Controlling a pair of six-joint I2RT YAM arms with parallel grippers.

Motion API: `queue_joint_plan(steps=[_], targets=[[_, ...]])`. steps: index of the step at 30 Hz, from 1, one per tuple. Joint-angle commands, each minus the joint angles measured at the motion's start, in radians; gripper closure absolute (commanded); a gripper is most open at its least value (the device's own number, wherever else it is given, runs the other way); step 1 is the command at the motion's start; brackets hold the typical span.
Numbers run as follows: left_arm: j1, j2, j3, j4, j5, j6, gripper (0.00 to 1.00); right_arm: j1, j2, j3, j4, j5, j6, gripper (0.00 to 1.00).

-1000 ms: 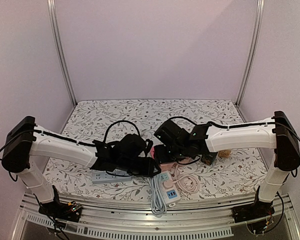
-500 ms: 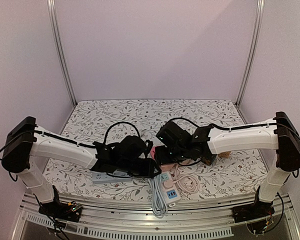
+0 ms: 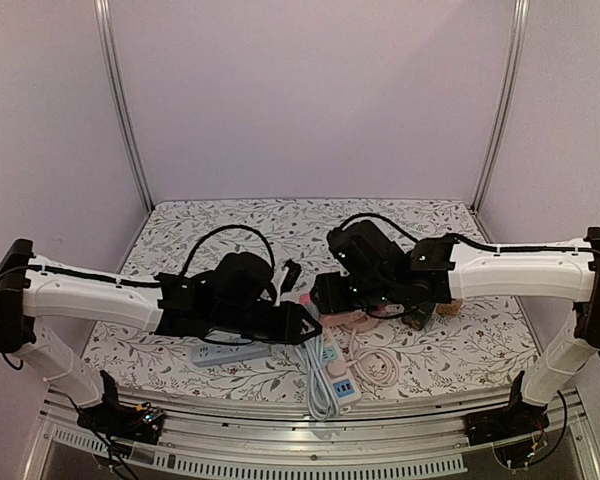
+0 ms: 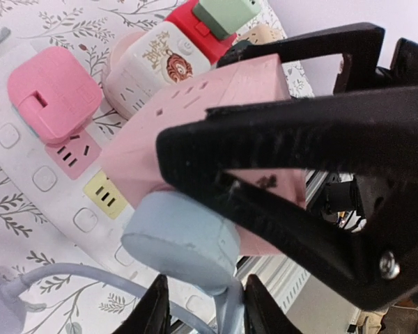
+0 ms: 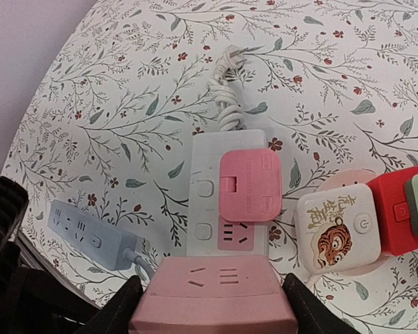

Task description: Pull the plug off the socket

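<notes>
Both arms have risen, lifting the pink cube socket (image 4: 209, 118) above the white power strip (image 5: 209, 181). The right fingers (image 5: 115, 306) clamp that socket; the left fingers (image 4: 155, 313) stand open around the cord end of the pale-blue plug (image 4: 181, 240), seated in its underside. A skewed pull could bind the pins or slip the socket free. Count: 1 pink cube socket, 1 pale-blue plug, 2 power strips

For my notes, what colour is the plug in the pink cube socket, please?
The plug is pale blue; left wrist view shows it best.
</notes>
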Motion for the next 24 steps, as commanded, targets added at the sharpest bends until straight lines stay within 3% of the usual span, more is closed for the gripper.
queue_joint_plan(steps=[1,5,10,19,24], targets=[[0.001,-0.114,-0.012,-0.093,0.016,0.06,0.49,-0.003,-0.092,0.013,0.046,0.029,-0.017,1.0],[0.009,-0.229,-0.023,-0.138,0.016,0.1,0.24,-0.003,-0.156,-0.041,0.117,0.006,-0.032,1.0],[0.016,-0.322,-0.045,-0.131,0.058,0.112,0.11,-0.002,-0.223,-0.081,0.204,-0.036,-0.072,1.0],[0.016,-0.288,-0.042,-0.017,0.057,0.103,0.07,-0.002,-0.268,-0.116,0.36,-0.067,-0.099,1.0],[0.015,-0.212,-0.003,0.008,0.074,0.096,0.17,0.007,-0.253,-0.101,0.364,-0.047,-0.094,1.0]])
